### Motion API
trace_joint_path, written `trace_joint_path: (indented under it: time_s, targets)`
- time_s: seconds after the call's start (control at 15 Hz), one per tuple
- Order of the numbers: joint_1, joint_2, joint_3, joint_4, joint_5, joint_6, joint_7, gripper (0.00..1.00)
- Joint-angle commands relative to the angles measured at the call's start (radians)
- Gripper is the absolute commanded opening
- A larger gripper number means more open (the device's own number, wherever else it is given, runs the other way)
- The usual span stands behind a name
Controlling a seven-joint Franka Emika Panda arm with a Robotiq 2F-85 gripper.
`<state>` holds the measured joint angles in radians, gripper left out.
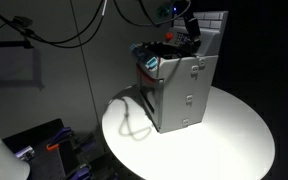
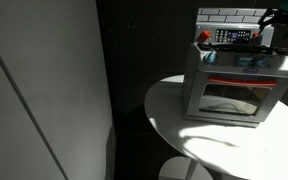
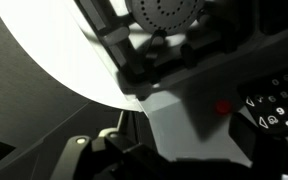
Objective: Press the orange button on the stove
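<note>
The grey toy stove (image 1: 184, 90) stands on a round white table (image 1: 234, 140), with its white brick back panel (image 2: 229, 14) and oven door (image 2: 231, 95) showing. The wrist view is very close to the stove top (image 3: 174, 110). There a small orange-red button (image 3: 222, 107) glows beside a dark panel of white symbols (image 3: 274, 112), and a round burner (image 3: 164, 12) sits at the top. My gripper (image 1: 189, 30) hovers over the stove top near the back panel; it also shows in an exterior view (image 2: 279, 20). Its fingers are dark and blurred, but they are fully open.
Cables hang above the stove (image 1: 64, 35). Dark clutter lies by the table (image 1: 44, 145). A pale wall panel (image 2: 39, 90) stands beside the table (image 2: 169, 115). The table edge curves close around the stove.
</note>
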<state>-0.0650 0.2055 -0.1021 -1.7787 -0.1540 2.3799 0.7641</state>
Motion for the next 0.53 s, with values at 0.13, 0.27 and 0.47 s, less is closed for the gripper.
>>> trace_joint_path:
  time_s: [0.13,0.27,0.47]
  targets:
    - [0.017,0.030,-0.018,0.041,0.003,0.007,0.012,1.00]
    - [0.017,0.032,-0.018,0.043,0.004,0.009,0.011,1.00]
    - [0.018,0.036,-0.017,0.047,0.007,0.011,0.009,1.00]
